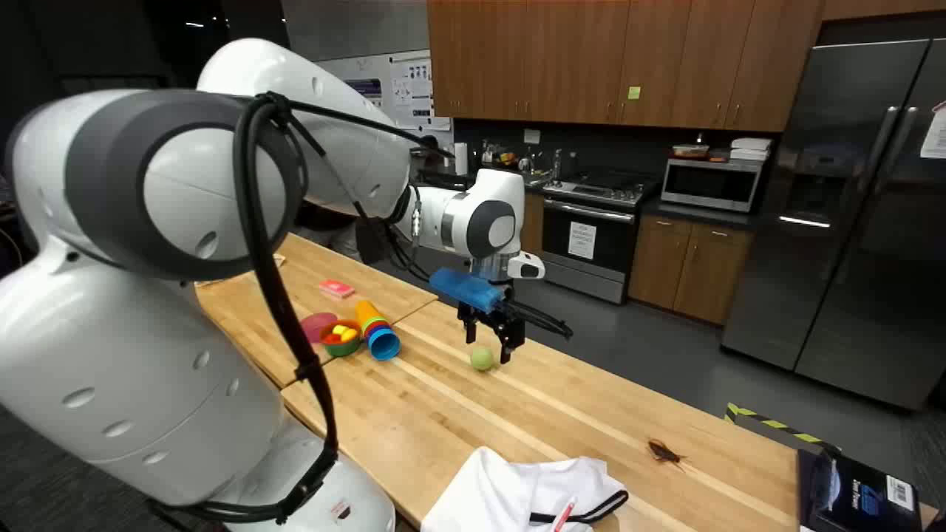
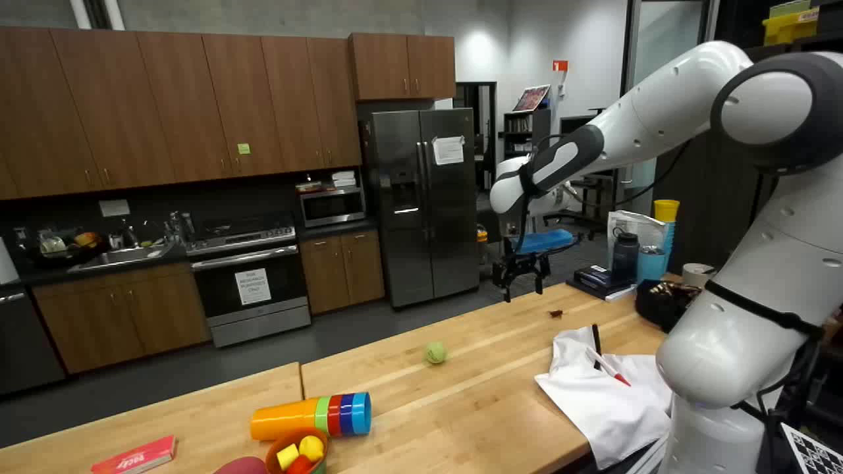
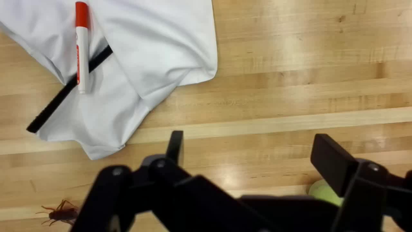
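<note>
The yellow-green, round ball (image 2: 436, 353) rests on the pale, striped wooden desk (image 2: 481, 421). In the wrist view it shows at the lower right, partly covered by a finger of the black two-fingered tool (image 3: 251, 151). The tool hangs above the desk, its fingers spread wide, with bare wood seen in the gap between them.

In the wrist view's upper left lies a rumpled white fabric piece with a black strip (image 3: 157, 42); an exterior view shows it drooping over the desk's edge. On top of it, crossing the strip, lies a white marker with a red cap (image 3: 82, 58). A reddish-brown, long-legged insect figure (image 3: 64, 214) lies apart from the fabric, at the lower left of the same view.

In both exterior views, a row of nested plastic cups in orange, green, red and blues (image 2: 313, 417) lies on its side on the desk, well apart from the ball. Just beside the cups stands a round orange-and-green bowl (image 1: 342, 351) holding yellow and red pieces; whether they touch I cannot tell. Near the bowl are a flat pink disc (image 1: 315, 326) and a reddish-pink rectangular box (image 2: 135, 455).
</note>
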Motion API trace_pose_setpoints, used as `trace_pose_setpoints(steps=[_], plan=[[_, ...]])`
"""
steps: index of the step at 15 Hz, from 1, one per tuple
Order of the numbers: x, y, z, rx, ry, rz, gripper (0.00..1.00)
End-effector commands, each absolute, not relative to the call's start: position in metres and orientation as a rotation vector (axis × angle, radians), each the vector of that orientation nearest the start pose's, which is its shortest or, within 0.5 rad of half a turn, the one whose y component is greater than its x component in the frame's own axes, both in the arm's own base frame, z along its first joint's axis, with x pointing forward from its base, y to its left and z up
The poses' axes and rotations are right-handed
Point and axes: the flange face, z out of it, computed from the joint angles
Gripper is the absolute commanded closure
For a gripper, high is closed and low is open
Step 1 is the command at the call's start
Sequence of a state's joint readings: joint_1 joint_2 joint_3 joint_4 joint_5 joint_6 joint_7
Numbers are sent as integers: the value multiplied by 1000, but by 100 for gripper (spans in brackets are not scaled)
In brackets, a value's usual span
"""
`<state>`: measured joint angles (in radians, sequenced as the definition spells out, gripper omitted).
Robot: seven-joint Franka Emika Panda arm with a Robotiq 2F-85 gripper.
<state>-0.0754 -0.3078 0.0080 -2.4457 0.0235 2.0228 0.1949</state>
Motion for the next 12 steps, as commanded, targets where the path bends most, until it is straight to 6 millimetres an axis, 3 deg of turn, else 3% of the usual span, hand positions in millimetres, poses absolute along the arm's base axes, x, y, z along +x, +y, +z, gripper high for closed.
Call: trace_pose_setpoints(steps=[1,8,10,12], plan=[[426,-28,406,-3096,428,183,0],[426,-28,407,-3096,428,181,0],[430,-18,403,-3116,375,196,0],[439,-5,405,-3120,327,100,0]])
